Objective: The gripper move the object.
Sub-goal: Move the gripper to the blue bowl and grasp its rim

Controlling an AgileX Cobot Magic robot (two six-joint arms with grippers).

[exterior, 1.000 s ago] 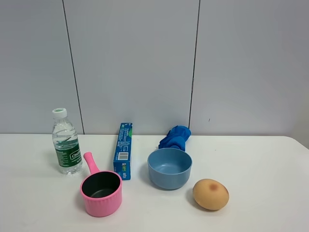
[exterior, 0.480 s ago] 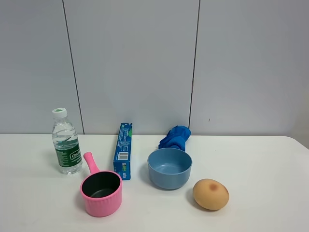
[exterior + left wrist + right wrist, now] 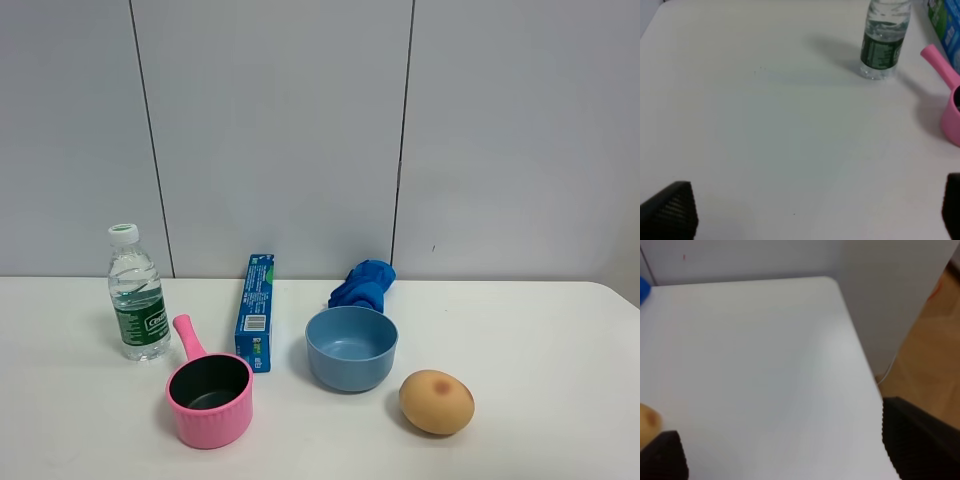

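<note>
In the exterior high view a water bottle (image 3: 135,295), a pink pot (image 3: 209,397), a blue box (image 3: 256,310), a blue bowl (image 3: 351,347), a blue cloth (image 3: 364,282) and a tan egg-shaped object (image 3: 436,401) stand on the white table (image 3: 540,340). Neither arm shows there. My left gripper (image 3: 810,212) is open and empty over bare table, away from the bottle (image 3: 883,40) and the pot (image 3: 949,97). My right gripper (image 3: 785,447) is open and empty near the table's right edge, with the tan object (image 3: 646,422) at the frame's rim.
The table's right edge and corner (image 3: 860,355) show in the right wrist view, with a wooden floor (image 3: 930,350) beyond. A grey panelled wall (image 3: 280,130) stands behind the table. The blue box (image 3: 945,20) lies beside the pot's handle.
</note>
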